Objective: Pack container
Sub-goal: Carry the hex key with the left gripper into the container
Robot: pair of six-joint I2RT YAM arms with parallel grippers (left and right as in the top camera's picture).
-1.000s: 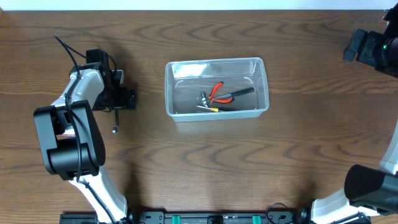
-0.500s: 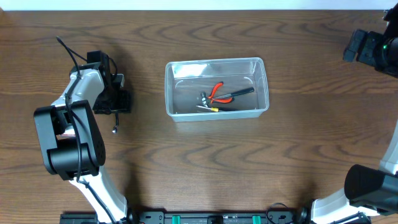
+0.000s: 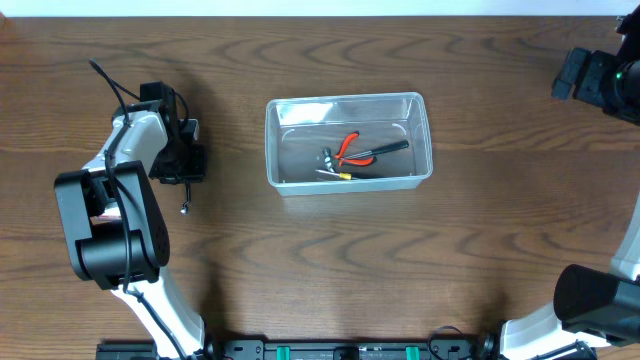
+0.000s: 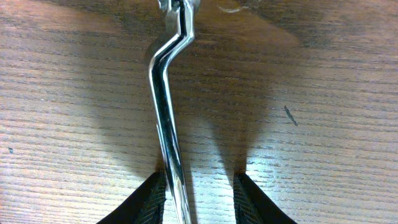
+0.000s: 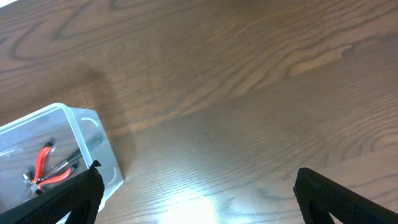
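The container (image 3: 346,101), a clear plastic tub, stands mid-table with red-handled pliers (image 3: 350,146) and other small tools inside. At the table's left a thin bent chrome tool (image 4: 163,112) lies flat on the wood. Its end pokes out below my left gripper (image 3: 186,160) in the overhead view. My left gripper (image 4: 200,182) straddles the tool's shaft. The left finger (image 4: 149,199) touches the shaft, while a gap separates the shaft from the right finger (image 4: 255,202). My right gripper (image 5: 196,193) hangs wide open over bare wood, right of the container (image 5: 93,144).
The right arm (image 3: 595,78) sits at the far right edge of the table. The left arm's base (image 3: 230,349) stands near the front left. A black cable (image 3: 112,85) loops from the left wrist.
My left gripper's jaws have narrowed around the chrome tool from fully wide. The tool, the container and the right arm have not moved.
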